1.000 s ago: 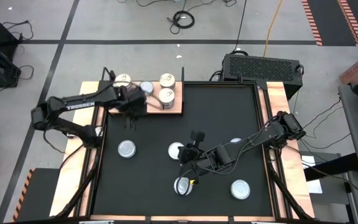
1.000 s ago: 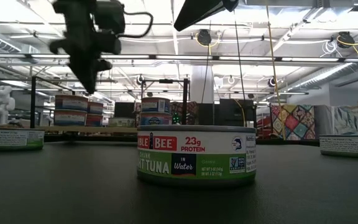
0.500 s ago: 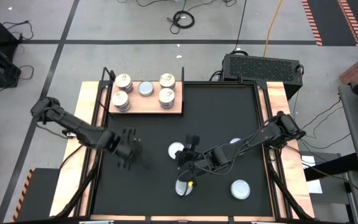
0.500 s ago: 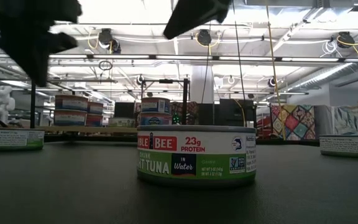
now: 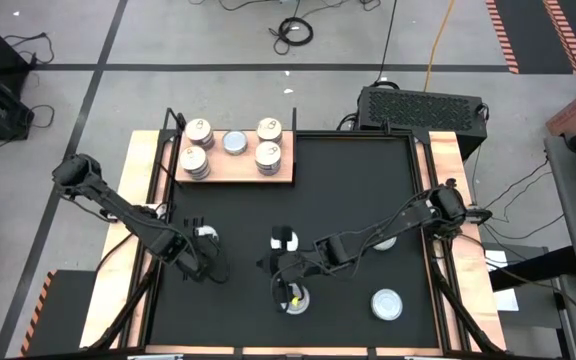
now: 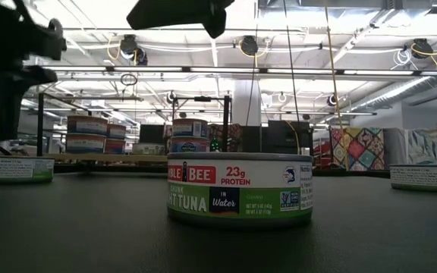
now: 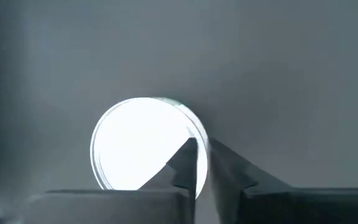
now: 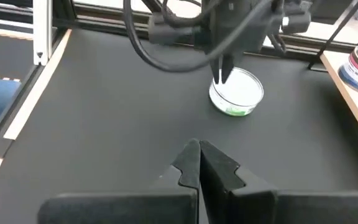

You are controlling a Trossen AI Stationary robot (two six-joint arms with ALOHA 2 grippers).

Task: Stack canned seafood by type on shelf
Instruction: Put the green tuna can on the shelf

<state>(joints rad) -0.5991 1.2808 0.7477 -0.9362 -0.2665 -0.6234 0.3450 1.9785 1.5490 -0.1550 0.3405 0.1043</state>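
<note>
Five tins point(image 5: 233, 150) stand on the shelf point(image 5: 286, 174) — five elsewhere.

Place: a robotics lab in an open industrial hall.
Floor: bare grey concrete point(image 5: 218, 95), marked with dark tape lines, is seen; loose cables point(image 5: 294, 30) are left lying on it.
Ceiling: exposed ducts and hanging lights point(image 6: 249, 45) are shown.
Equipment: a black vented box point(image 5: 420, 106) is set behind the table.
</note>
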